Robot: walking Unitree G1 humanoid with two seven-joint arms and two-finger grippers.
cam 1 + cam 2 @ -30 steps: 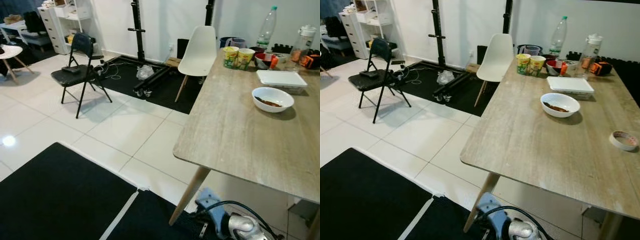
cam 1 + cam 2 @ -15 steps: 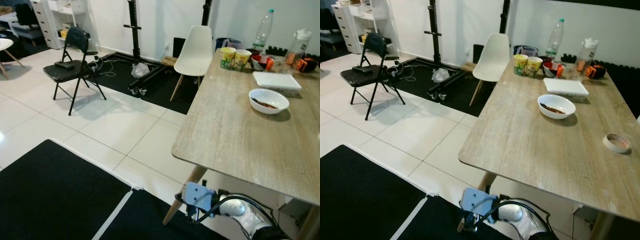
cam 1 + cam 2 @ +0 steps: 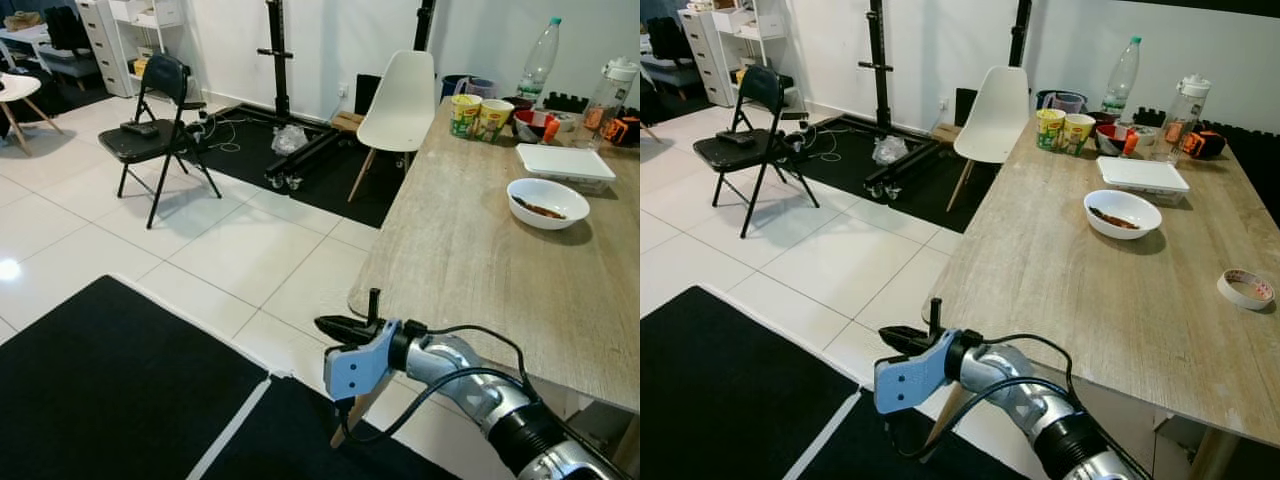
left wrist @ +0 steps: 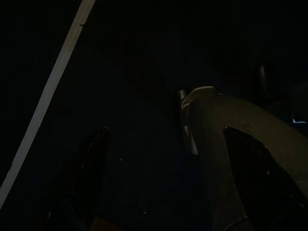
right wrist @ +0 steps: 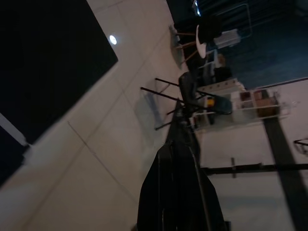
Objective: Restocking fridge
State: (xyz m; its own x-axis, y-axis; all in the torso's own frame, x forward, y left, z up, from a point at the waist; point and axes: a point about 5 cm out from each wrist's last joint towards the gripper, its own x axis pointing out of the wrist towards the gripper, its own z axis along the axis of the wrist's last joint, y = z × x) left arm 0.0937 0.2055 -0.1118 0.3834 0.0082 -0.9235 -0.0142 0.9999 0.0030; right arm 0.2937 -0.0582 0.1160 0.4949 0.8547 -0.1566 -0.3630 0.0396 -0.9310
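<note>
Food: on the far end of the wooden table [image 3: 470, 270] stand a clear bottle [image 3: 538, 58], two yellow cups [image 3: 463, 115] side by side and a clear jug [image 3: 610, 90].
Bowl: a white bowl [image 3: 547, 200] with a little brown food in it sits nearer, well apart from the cups.
Box: a flat white box [image 3: 565, 160] lies just behind the bowl.
Tape: a roll of tape [image 3: 1245, 288] lies alone near the table's right edge.
Right gripper: the right gripper [image 3: 322, 322] is up in the air by the near corner of the table, pointing out over the floor [image 3: 250, 250]. Its two black fingers are pressed together and hold nothing.
Left gripper: the left gripper [image 4: 167, 130] hangs in the dark over a black mat [image 3: 110, 390]. Its fingers [image 4: 91, 168] are spread wide apart with nothing in their grip. A grey round shape shows past them, too dark to tell what it is.
White chair: a white chair [image 3: 400, 100] stands at the far left corner of the table.
Black chair: a black folding chair [image 3: 155, 130] stands alone on the white tiles, well apart from the table.
Stand: a tall black stand [image 3: 278, 60] rises by the back wall.
</note>
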